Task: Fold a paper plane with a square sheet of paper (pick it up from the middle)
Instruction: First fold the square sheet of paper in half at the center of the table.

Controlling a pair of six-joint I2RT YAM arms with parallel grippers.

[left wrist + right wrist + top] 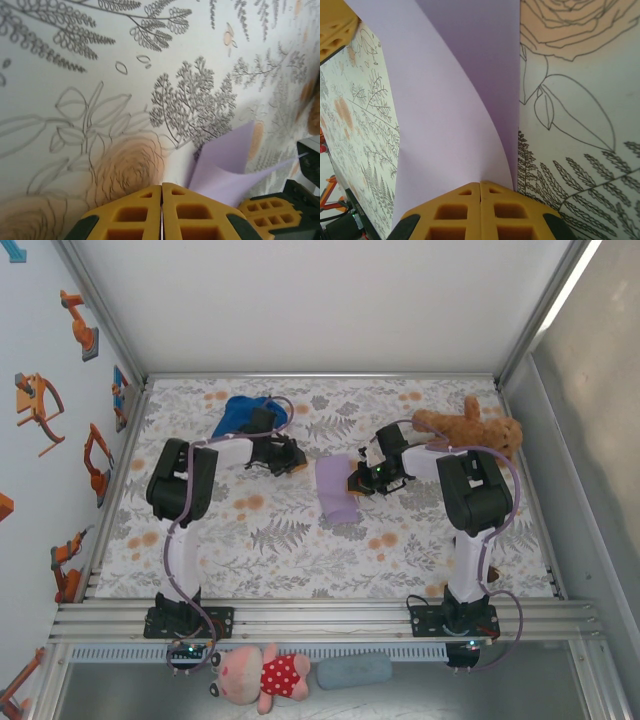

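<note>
The square sheet of paper (335, 490) is lavender and lies mid-table on the floral cloth. My right gripper (356, 484) is shut on its right edge. In the right wrist view the paper (445, 100) curls up and over from my right gripper's (480, 183) closed tips. My left gripper (297, 464) sits just left of the sheet, low over the cloth. Its tips (161, 186) are pressed together with nothing visible between them. The paper (225, 165) rises to their right, beside a yellow finger of the right gripper (270, 212). No folded plane shape shows.
A blue fabric cap (243, 412) lies at the back left, close behind the left arm. A brown teddy bear (470, 427) sits at the back right by the right arm. A pink plush toy (258, 675) and a grey-blue pad (355, 671) lie below the near rail.
</note>
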